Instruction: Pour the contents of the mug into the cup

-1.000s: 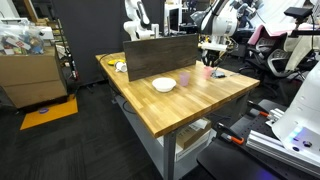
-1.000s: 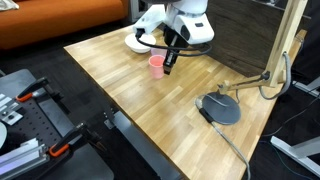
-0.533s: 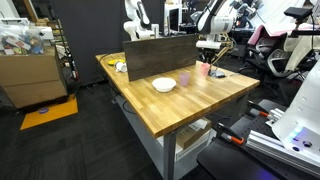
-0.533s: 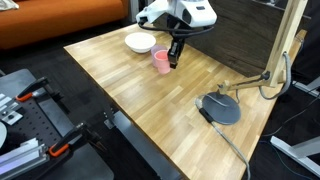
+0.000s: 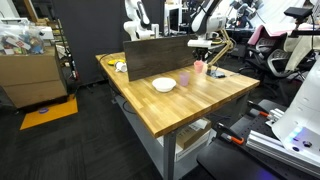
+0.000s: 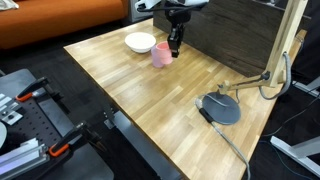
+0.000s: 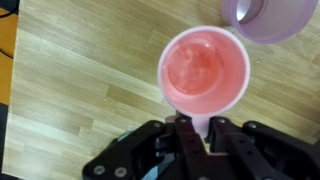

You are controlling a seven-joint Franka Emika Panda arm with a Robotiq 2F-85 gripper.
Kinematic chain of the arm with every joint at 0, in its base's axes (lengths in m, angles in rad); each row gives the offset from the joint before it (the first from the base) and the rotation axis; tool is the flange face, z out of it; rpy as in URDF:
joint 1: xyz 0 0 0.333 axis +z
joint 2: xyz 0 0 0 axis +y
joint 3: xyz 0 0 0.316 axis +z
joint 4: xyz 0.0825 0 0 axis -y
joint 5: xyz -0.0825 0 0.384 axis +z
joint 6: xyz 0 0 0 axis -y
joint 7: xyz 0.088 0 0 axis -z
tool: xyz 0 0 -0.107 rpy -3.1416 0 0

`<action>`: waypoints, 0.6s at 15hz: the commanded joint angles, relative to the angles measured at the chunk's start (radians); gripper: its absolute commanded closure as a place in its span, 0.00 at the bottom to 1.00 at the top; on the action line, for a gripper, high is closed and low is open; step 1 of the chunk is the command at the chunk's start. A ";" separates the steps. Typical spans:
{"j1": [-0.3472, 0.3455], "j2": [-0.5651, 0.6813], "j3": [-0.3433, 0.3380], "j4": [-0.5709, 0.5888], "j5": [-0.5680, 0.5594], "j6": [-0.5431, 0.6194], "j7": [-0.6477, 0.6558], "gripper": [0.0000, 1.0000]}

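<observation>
Fingers (image 7: 183, 132) of the gripper (image 7: 197, 127) clench the near side of one upright pink mug (image 7: 205, 70); its contents are hard to make out in the wrist view, where the frame edge cuts off one lilac cup (image 7: 268, 15) at upper right. In an exterior view, left to right over the wooden table (image 5: 190, 105): one white bowl (image 5: 164, 85), the lilac cup (image 5: 185, 78), the pink mug (image 5: 199, 67) just beside it.

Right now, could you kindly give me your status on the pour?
Gripper shut on small pink mug, by its handle. Mug upright, pale lilac cup beside it. Nothing between them.
</observation>
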 commanded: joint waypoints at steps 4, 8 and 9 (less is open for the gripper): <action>0.063 0.051 -0.020 0.116 -0.157 -0.120 0.185 0.96; 0.080 0.104 -0.013 0.184 -0.217 -0.171 0.249 0.96; 0.085 0.119 -0.015 0.198 -0.233 -0.177 0.259 0.96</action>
